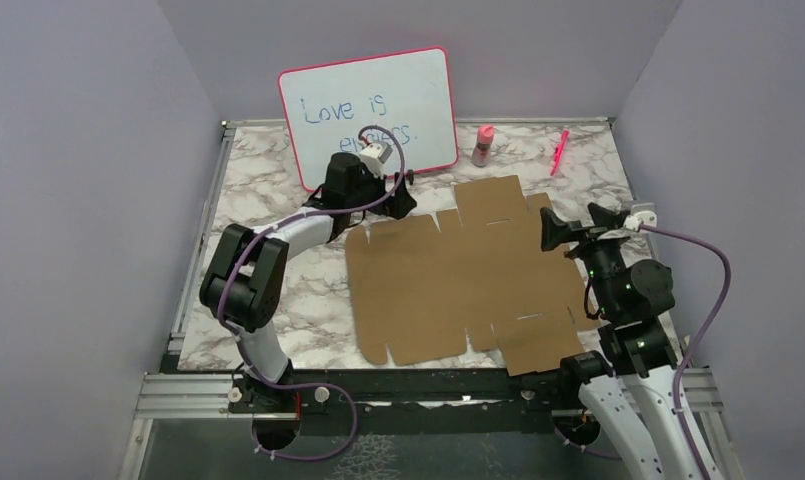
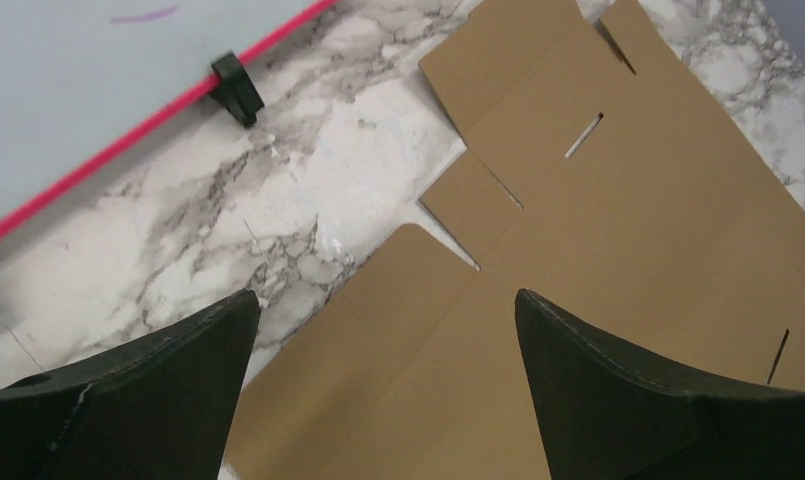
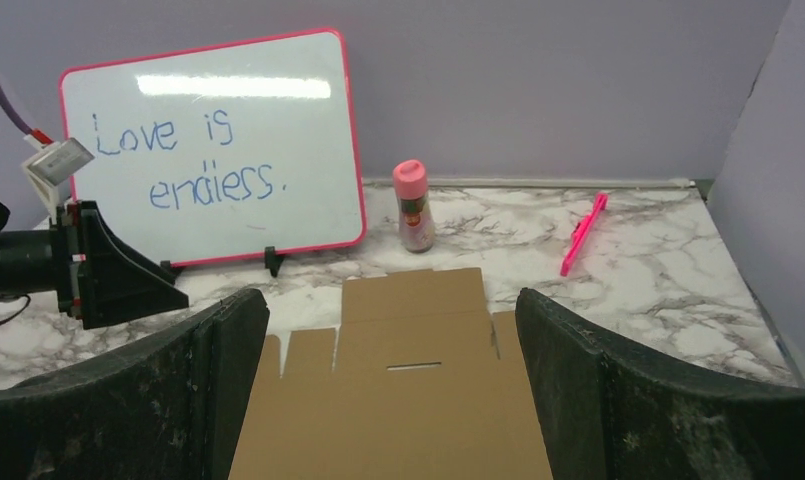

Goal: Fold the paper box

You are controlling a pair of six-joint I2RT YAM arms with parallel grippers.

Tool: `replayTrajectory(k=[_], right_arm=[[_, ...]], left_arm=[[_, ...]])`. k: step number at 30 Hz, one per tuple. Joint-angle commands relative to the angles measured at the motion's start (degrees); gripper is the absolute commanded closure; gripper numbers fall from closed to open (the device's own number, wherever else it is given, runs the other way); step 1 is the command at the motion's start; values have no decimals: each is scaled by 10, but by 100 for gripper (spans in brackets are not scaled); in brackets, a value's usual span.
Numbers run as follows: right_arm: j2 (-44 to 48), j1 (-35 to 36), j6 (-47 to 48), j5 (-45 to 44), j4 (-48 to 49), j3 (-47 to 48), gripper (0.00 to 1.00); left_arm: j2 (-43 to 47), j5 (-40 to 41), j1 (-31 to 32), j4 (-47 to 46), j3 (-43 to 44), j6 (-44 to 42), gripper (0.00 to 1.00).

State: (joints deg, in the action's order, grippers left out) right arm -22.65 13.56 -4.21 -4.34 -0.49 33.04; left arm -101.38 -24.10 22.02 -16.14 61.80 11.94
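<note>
The paper box (image 1: pixel 458 280) is a flat brown die-cut cardboard sheet with flaps, tabs and slots, lying flat on the marble table. My left gripper (image 1: pixel 403 195) is open and empty, hovering over the sheet's far left corner. In the left wrist view the sheet (image 2: pixel 598 250) lies below the spread fingers (image 2: pixel 193 350). My right gripper (image 1: pixel 555 230) is open and empty above the sheet's right edge. In the right wrist view the sheet (image 3: pixel 408 400) lies between the spread fingers (image 3: pixel 578 350), with its far flap and one slot showing.
A pink-framed whiteboard (image 1: pixel 368 110) with writing stands at the back left, just behind the left gripper. A pink-capped bottle (image 1: pixel 483 145) and a pink pen (image 1: pixel 559 152) lie at the back right. Purple walls enclose three sides of the table.
</note>
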Motion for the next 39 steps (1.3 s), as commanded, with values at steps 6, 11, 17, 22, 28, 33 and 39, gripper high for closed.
replayTrajectory(k=[6, 11, 17, 22, 28, 33, 39], right_arm=[[-114, 4, -101, 69, -61, 30, 0], [-185, 5, -167, 26, -58, 2, 0], [-270, 5, -216, 25, 39, -70, 0], [-379, 5, -232, 39, 83, -71, 0], [-480, 5, -237, 64, 132, -66, 0], [-549, 4, -238, 78, 179, -61, 0], [-619, 5, -240, 125, 222, -45, 0]], left_arm=[[53, 59, 3, 26, -115, 60, 2], [99, 105, 3, 31, -163, 63, 1], [126, 111, 3, 25, -202, 76, 1], [129, 108, 3, 15, -232, 85, 1], [140, 96, 4, 18, -251, 99, 1], [159, 96, 4, 30, -276, 113, 1], [198, 88, 4, 41, -322, 139, 1]])
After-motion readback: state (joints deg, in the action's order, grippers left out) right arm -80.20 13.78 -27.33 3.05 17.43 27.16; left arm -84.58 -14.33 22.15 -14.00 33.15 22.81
